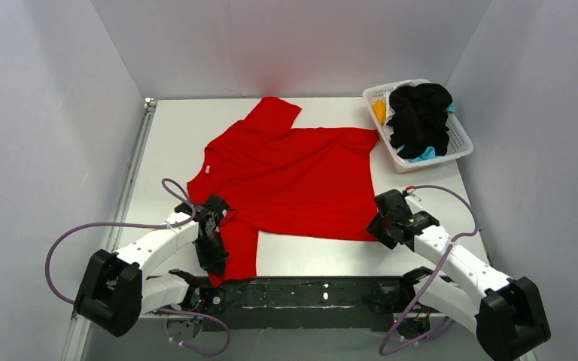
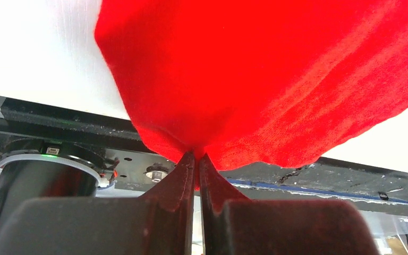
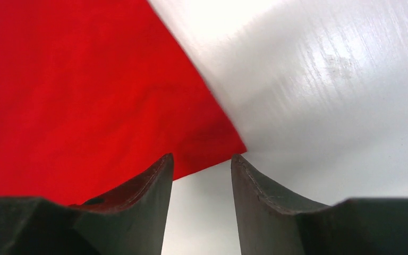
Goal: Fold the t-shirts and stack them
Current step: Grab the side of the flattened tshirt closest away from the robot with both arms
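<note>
Top external view gives me the layout: the red t-shirt [image 1: 293, 177] lies spread across the middle of the table [image 1: 316, 256], collar to the left, hem to the right, one sleeve pointing at the far wall and the other reaching the near edge. Both of my arms sit along its near side, and I judge that placement is meant for picking up that long edge at two points so it can fold over in one piece. On the left wrist camera the left gripper [image 2: 197, 159] has its jaws pressed together on the edge of the near sleeve, the cloth bunching into a pinch right at the tips. On the right wrist camera the right gripper [image 3: 202, 159] has its jaws apart, straddling bare table, with the near hem corner just ahead of them and nothing clamped. The shirt looks thin and soft, mostly flat, with shallow wrinkles across the body. In the white basket [image 1: 463, 147] at the far right, a crumpled black shirt [image 1: 420, 116] covers an orange-yellow one [image 1: 379, 110] and a teal one [image 1: 425, 154], none folded yet.
</note>
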You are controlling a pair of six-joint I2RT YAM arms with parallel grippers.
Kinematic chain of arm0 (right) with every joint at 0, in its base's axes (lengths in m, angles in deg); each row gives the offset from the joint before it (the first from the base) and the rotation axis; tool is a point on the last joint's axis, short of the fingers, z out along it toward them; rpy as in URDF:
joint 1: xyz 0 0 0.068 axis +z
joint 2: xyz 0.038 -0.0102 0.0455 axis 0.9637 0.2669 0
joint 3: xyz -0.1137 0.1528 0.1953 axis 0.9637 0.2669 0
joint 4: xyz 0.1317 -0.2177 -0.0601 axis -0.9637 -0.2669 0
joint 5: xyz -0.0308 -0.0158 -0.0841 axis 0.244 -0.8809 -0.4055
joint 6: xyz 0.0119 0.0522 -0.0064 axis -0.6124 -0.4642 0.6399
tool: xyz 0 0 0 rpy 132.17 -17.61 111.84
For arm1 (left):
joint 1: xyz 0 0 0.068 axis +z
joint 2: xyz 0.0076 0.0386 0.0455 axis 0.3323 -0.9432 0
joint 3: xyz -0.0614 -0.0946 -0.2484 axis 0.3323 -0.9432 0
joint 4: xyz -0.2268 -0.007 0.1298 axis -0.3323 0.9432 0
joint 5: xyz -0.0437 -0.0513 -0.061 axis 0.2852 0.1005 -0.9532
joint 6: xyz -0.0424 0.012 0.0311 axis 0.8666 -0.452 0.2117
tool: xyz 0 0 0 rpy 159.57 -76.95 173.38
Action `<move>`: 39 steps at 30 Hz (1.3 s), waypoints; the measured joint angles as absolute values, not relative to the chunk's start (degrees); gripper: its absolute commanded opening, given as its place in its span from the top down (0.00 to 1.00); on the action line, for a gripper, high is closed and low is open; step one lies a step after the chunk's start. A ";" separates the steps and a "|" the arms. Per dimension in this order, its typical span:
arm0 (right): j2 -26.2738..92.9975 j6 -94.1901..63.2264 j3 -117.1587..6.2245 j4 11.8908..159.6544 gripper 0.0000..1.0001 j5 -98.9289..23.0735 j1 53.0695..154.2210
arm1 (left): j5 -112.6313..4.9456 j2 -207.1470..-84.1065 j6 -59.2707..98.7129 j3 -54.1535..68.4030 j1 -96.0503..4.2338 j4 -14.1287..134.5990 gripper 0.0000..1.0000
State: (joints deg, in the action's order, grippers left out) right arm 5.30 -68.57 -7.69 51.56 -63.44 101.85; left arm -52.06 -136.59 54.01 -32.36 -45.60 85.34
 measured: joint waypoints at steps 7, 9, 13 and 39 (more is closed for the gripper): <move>10.89 -70.51 -7.14 54.31 0.49 -63.96 101.52 | -52.50 -136.52 54.20 -32.36 -45.60 86.68 1.00; 11.68 -70.71 -7.14 55.84 0.51 -64.14 101.46 | -52.56 -136.50 54.23 -32.36 -45.60 86.65 1.00; 13.43 -71.06 -7.51 57.72 0.83 -64.57 101.17 | -52.89 -136.50 54.20 -32.36 -45.60 86.74 1.00; 2.17 -69.99 -15.43 25.84 0.99 -52.01 103.66 | -63.95 -121.97 55.78 -29.19 -45.80 105.98 1.00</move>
State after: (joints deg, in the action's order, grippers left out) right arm 2.17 -69.99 -15.43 25.84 -52.01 103.66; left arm -63.95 -121.97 55.78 -29.19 -45.80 105.98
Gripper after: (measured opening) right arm 0.022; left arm 0.022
